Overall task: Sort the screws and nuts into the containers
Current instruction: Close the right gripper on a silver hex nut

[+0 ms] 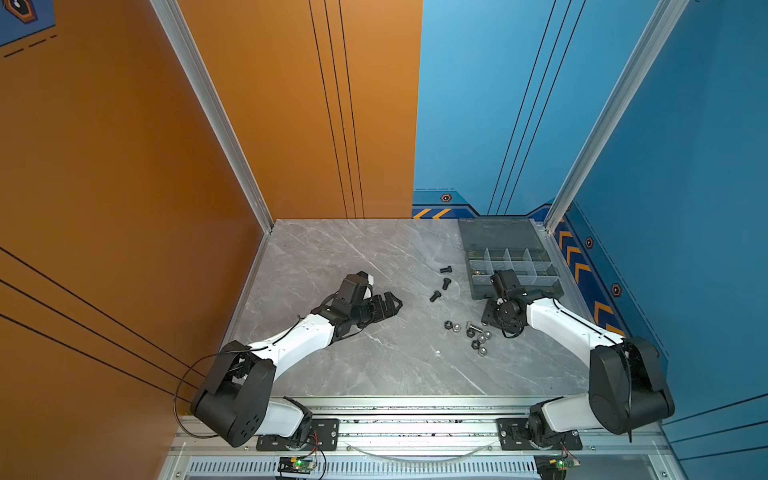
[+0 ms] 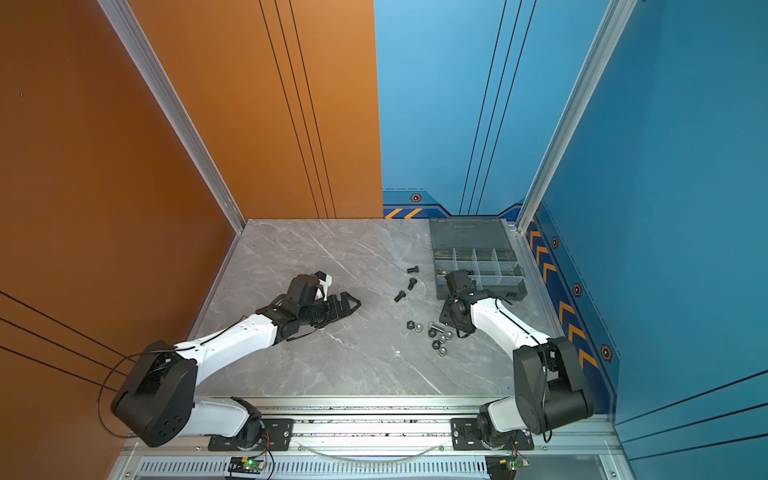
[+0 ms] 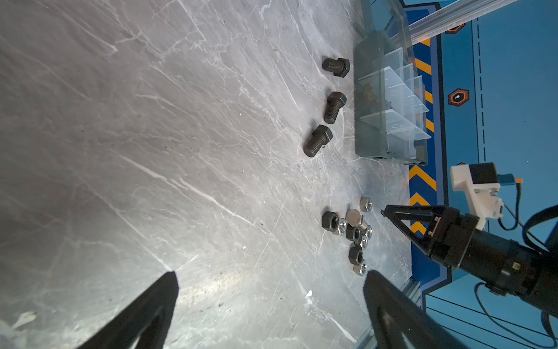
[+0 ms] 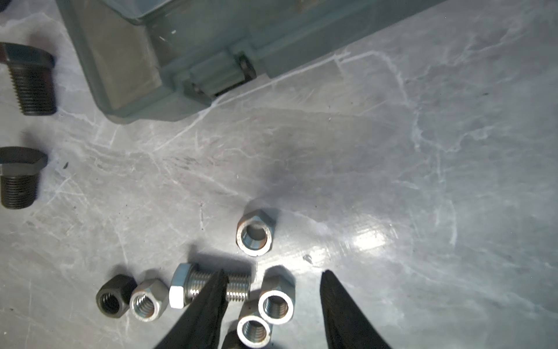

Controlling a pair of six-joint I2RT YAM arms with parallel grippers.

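Loose nuts [image 2: 442, 352], black screws [image 2: 411, 284], open organizer box [image 2: 467, 232]

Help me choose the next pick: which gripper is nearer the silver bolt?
Right. The right gripper hangs over the silver bolt, jaws open, one finger crossing its shank in the right wrist view. The left gripper lies well off to the left, apart from it.

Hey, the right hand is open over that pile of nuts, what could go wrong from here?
One: the right hand stands open over a tight cluster, one finger overlapping the silver bolt and two silver nuts side by side between the fingers. Closing might pinch two parts, or a bolt with a nut. Two: a nudged nut or the bolt could skid across the smooth table, away from the organizer box.
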